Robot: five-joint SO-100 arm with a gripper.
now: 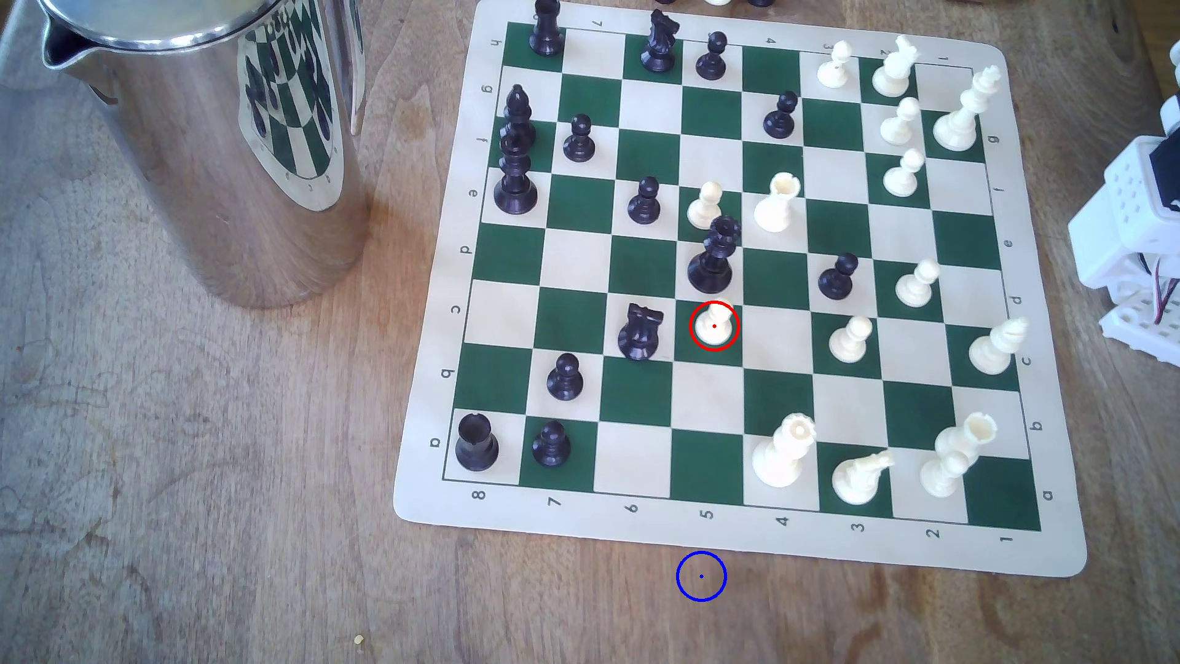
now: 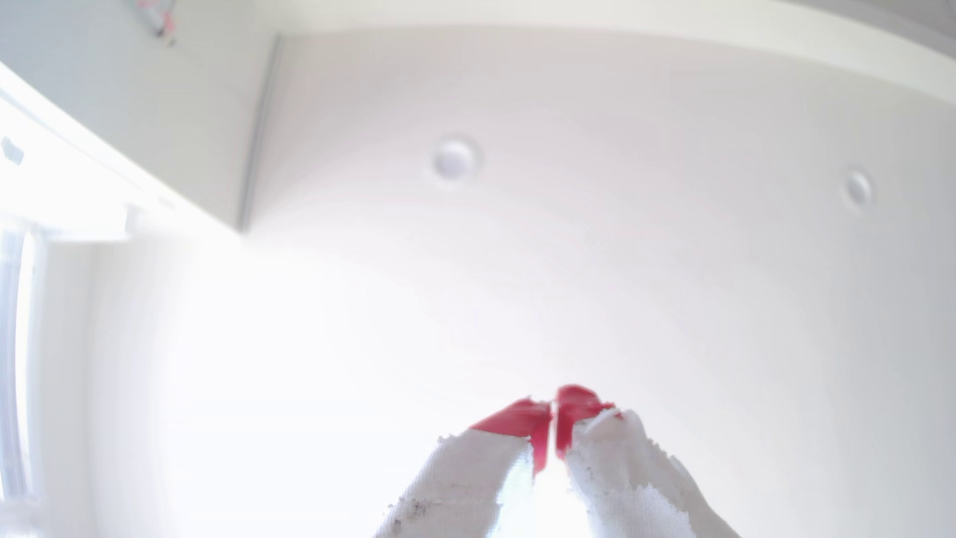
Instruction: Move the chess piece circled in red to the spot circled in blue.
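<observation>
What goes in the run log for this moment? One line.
gripper: shut, empty, pointing at ceiling | white pawn: on board, untouched | blue ring: vacant

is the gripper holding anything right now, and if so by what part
Nothing is held. The gripper points up at the ceiling, its red fingertips closed together with nothing between them. The white pawn stands untouched on the board in its red ring.

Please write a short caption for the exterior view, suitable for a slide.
White pawn ringed red mid-board beside a black knight; blue target ring on bare wood below the mat.
</observation>
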